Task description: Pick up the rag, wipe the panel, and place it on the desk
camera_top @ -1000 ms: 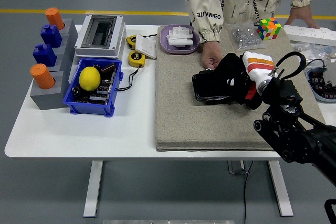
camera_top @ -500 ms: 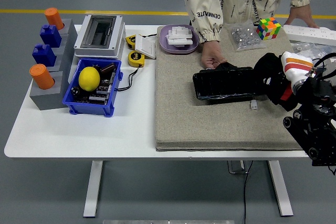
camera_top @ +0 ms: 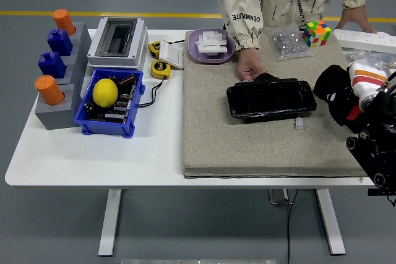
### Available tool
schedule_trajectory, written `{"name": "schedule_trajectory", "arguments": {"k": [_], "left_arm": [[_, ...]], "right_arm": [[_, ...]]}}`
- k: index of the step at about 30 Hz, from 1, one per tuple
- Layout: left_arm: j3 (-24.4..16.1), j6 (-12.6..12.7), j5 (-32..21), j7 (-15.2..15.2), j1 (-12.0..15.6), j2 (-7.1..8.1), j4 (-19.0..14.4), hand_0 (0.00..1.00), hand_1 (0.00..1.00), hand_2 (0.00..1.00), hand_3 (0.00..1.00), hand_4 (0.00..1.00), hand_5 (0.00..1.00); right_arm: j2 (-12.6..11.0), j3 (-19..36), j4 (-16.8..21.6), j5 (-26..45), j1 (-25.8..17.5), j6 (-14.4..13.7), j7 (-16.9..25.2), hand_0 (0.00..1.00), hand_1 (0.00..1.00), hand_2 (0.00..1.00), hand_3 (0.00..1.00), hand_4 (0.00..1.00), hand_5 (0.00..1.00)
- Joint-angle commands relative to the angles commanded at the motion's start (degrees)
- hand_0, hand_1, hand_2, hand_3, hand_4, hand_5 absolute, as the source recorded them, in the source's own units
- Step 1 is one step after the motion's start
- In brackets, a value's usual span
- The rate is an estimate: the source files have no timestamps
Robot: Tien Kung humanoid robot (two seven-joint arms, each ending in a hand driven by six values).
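Rag (camera_top: 334, 91), black, is clenched in the right hand (camera_top: 354, 94) at the right side of the mat (camera_top: 247, 146), just beside the right end of the panel (camera_top: 270, 98), apparently clear of it. Panel, dark and glossy, is laid flat mid-mat; its far left edge is touched by a person's hand (camera_top: 249, 65). A small white connector (camera_top: 299, 124) is seen just below the panel's right end. Mat is spread over the white table (camera_top: 93, 153). Blue bin (camera_top: 108, 104) with a lemon (camera_top: 105, 92) is set on the left, a Rubik's cube (camera_top: 316, 33) at the far edge. Grey floor with a yellow line (camera_top: 93, 13) is visible beyond.
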Motion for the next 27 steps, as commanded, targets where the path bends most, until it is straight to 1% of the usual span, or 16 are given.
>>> {"name": "schedule_trajectory", "arguments": {"k": [5, 9, 13, 20, 27], "left_arm": [[0.0, 0.0, 0.0, 0.0, 0.0, -0.02, 0.0, 0.604, 0.636, 0.635, 0.559, 0.633, 0.441], [0.0, 0.0, 0.0, 0.0, 0.1, -0.05, 0.0, 0.604, 0.636, 0.635, 0.560, 0.633, 0.441], [0.1, 0.0, -0.1, 0.0, 0.0, -0.04, 0.0, 0.604, 0.636, 0.635, 0.560, 0.633, 0.441], [0.1, 0.0, -0.1, 0.0, -0.1, 0.05, 0.0, 0.603, 0.636, 0.635, 0.559, 0.633, 0.441], [0.2, 0.0, -0.2, 0.0, -0.1, 0.06, 0.0, 0.604, 0.636, 0.635, 0.560, 0.633, 0.442]], "right_arm": [[0.6, -0.6, 0.2, 0.0, 0.4, 0.0, 0.0, 0.237, 0.288, 0.345, 0.407, 0.949, 0.092], [1.5, -1.1, 0.5, -0.1, 0.8, 0.0, -0.2, 0.238, 0.288, 0.344, 0.406, 0.949, 0.094], [2.8, -1.1, 0.7, -0.1, 1.1, -0.1, -0.2, 0.238, 0.288, 0.344, 0.406, 0.948, 0.094], [5.7, 0.7, 1.0, 0.1, 0.7, -0.2, -0.3, 0.238, 0.288, 0.344, 0.406, 0.948, 0.094], [8.0, -0.2, 1.7, 0.6, 1.3, -0.2, -0.4, 0.239, 0.288, 0.345, 0.407, 0.949, 0.093]]}}
